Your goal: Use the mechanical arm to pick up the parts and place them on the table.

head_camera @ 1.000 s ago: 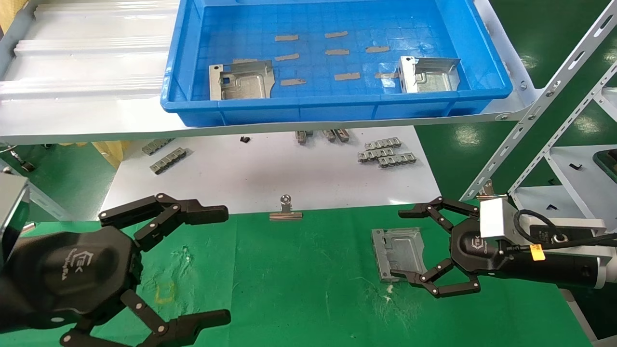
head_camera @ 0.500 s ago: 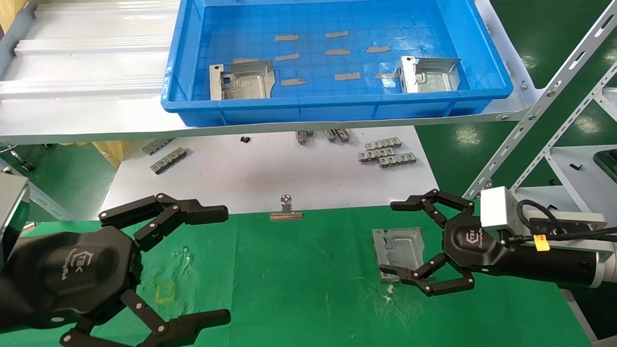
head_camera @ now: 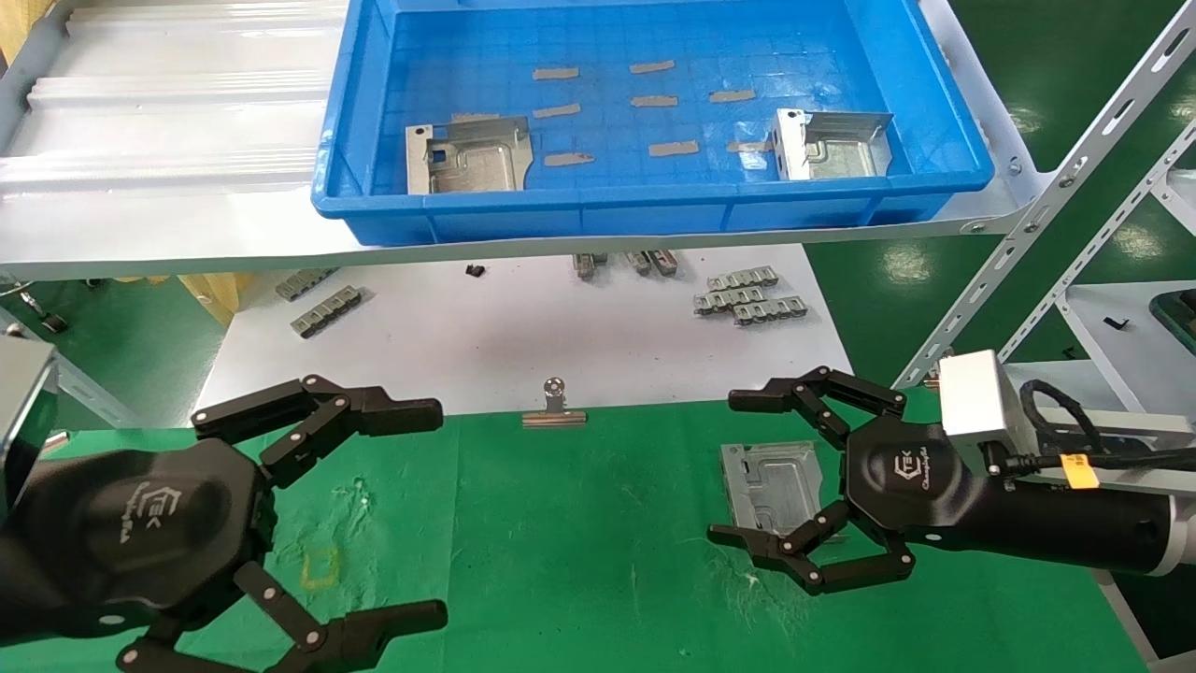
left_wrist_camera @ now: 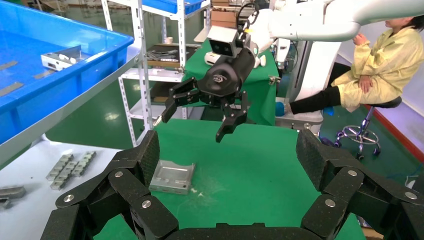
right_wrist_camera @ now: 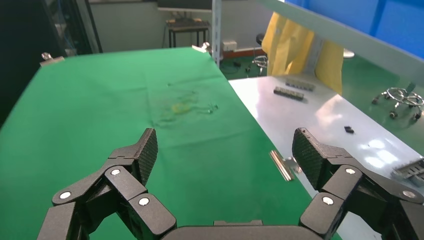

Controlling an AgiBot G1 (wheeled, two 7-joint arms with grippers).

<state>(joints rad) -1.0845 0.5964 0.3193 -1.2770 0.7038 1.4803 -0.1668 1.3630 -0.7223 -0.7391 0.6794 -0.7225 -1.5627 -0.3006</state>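
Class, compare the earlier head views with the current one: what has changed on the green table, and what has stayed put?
The right gripper, open, has lifted and drifted leftward over the part on the table, already let go. That part, the two parts in the blue tray and the left gripper have not moved.

My right black hexagonal-palmed gripper (head_camera: pixel 738 469) reaches in low from the right on its white-shelled arm, link fingers spread wide apart. My left black gripper (head_camera: pixel 425 512) sits parked at the near left, fingers equally splayed.
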